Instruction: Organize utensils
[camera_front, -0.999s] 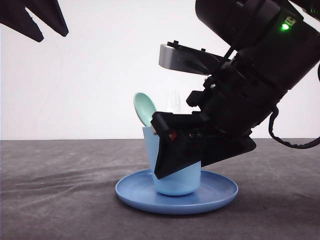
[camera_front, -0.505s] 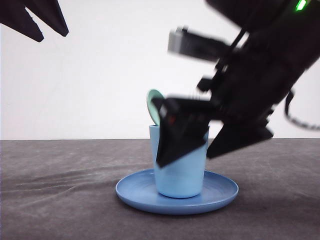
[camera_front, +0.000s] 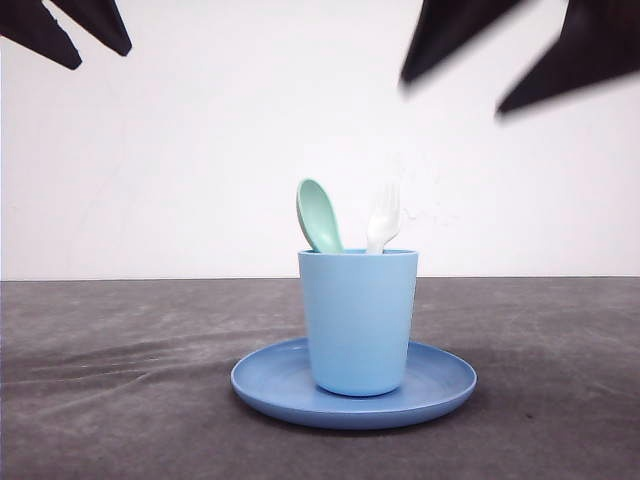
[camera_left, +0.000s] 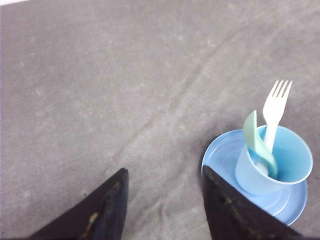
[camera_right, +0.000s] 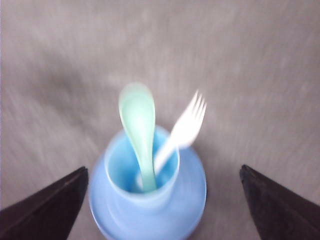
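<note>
The mint-green spoon (camera_front: 318, 216) and the white fork (camera_front: 383, 218) stand upright together inside a light blue cup (camera_front: 358, 320), bowl and tines up. The same spoon (camera_right: 138, 130) and fork (camera_right: 184, 128) lean apart in the cup (camera_right: 142, 187) seen from above. My right gripper (camera_front: 472, 88) hangs open high above the cup, blurred, with nothing between its fingers. My left gripper (camera_front: 92, 55) is open at the upper left, also holding nothing. From the left wrist the cup (camera_left: 272, 165) sits off to one side of the left gripper (camera_left: 165, 175).
The cup stands on a round blue plate (camera_front: 270, 385) at the middle of a dark grey cloth-covered table (camera_front: 110, 380). A plain white wall (camera_front: 200, 150) lies behind.
My right gripper has risen from cup level to high above it. The cup, tilted before, now stands upright. The left arm has stayed put.
</note>
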